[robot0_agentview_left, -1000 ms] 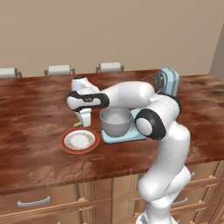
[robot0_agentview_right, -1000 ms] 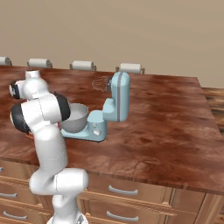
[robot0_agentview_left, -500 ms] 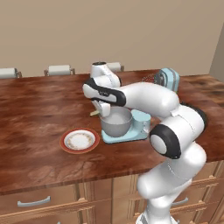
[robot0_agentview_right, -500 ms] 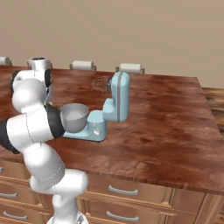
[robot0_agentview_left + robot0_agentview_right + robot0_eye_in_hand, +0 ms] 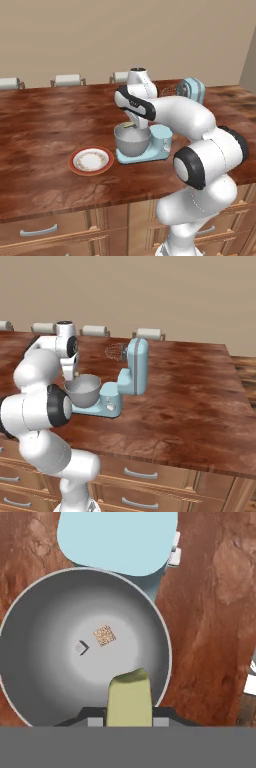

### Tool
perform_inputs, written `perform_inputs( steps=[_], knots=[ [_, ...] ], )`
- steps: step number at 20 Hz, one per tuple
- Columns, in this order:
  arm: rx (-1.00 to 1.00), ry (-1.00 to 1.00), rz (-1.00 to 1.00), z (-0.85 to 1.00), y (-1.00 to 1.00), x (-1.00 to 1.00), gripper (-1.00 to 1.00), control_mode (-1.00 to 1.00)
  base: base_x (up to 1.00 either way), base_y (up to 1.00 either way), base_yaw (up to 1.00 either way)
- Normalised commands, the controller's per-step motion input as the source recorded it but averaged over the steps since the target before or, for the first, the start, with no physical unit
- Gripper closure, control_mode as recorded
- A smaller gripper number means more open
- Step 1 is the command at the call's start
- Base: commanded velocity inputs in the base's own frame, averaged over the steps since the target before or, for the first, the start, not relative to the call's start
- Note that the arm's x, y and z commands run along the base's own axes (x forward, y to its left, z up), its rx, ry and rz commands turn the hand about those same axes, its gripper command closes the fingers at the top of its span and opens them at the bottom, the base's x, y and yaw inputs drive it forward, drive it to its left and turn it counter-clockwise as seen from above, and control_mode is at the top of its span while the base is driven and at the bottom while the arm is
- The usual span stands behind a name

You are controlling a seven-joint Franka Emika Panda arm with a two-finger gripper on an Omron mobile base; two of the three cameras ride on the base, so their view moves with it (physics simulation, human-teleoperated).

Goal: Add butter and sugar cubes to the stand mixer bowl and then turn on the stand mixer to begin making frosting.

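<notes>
1. The surface (image 5: 45, 125) is a broad reddish-brown wooden top that carries everything.
2. The stand mixer (image 5: 131, 373) stands on it, pale blue, head tilted back so the whisk is clear of the bowl.
3. The stand mixer bowl (image 5: 45, 637) sits on the mixer's base, open and directly under the end effector.
4. A red-rimmed white plate (image 5: 91, 160) lies just beside the bowl on the surface.
5. The end effector (image 5: 129, 719) hangs above the bowl's near rim, jaws narrowed on the butter.
6. The butter (image 5: 129, 698) is a short yellowish-green stick held across its width, one end poking out over the bowl's inside. It is probably light, soft and greasy, so a gentle grip across the middle should suit it.
7. Sugar cubes lie on the bowl's floor: one speckled tan (image 5: 104, 635), one smaller and grey (image 5: 80, 647). They look hard, tiny and easy to lose from a grip.
</notes>
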Motion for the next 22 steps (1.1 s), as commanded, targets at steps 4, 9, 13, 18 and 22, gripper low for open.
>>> perform_inputs(
  steps=[4, 9, 13, 18, 22],
  knots=[
    [0.00, -0.01, 0.00, -0.12, -0.38, 0.34, 1.00, -1.00, 0.00, 0.00, 0.00],
    [0.00, 0.00, 0.00, -0.26, -0.12, 0.06, 1.00, -1.00, 0.00, 0.00, 0.00],
    [0.00, 0.00, 0.00, -0.37, 0.00, 0.00, 1.00, -1.00, 0.00, 0.00, 0.00],
    [0.00, 0.00, 0.00, -0.34, 0.00, 0.01, 1.00, -1.00, 0.00, 0.00, 0.00],
    [0.00, 0.00, 0.00, -0.31, 0.00, 0.11, 1.00, -1.00, 0.00, 0.00, 0.00]
  ],
)
